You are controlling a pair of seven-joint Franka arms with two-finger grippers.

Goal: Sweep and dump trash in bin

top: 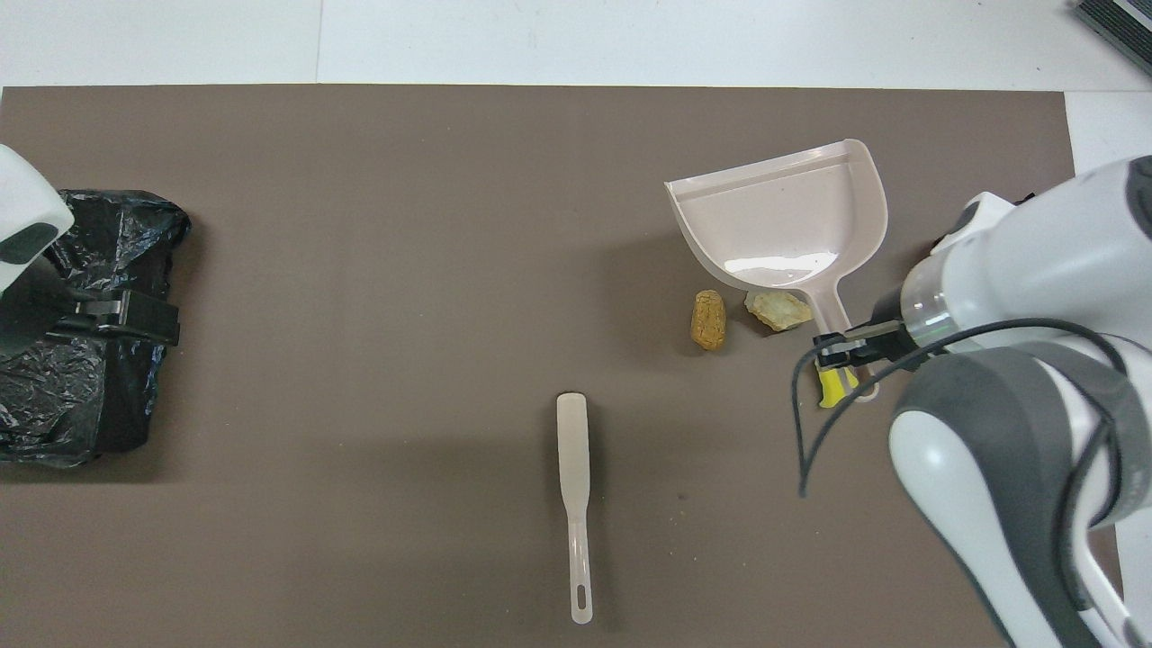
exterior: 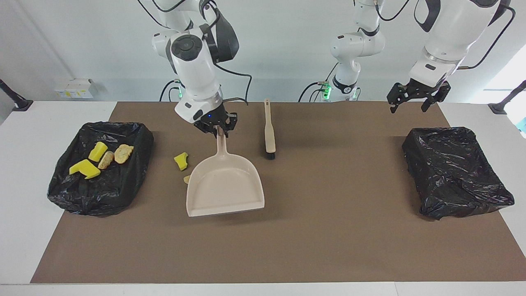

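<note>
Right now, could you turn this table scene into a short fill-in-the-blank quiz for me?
1. The right end effector grips the dustpan by its ____.
2. The brush lies with its bristles pointing ____ from the robots.
3. The bin at the right arm's end holds ____ bits of trash.
4. The left end effector hangs open, holding ____.

Missing words: handle; away; four; nothing

A white tabletop stretched across the scene, most of it covered by a large brown mat whose edges left white margins at both ends and along the side farthest from the robots. The wall at the robots' end was plain and pale, evenly lit. A small white box with yellow marks sat at its foot. Bright daylight spilled in at the left arm's end.
</note>
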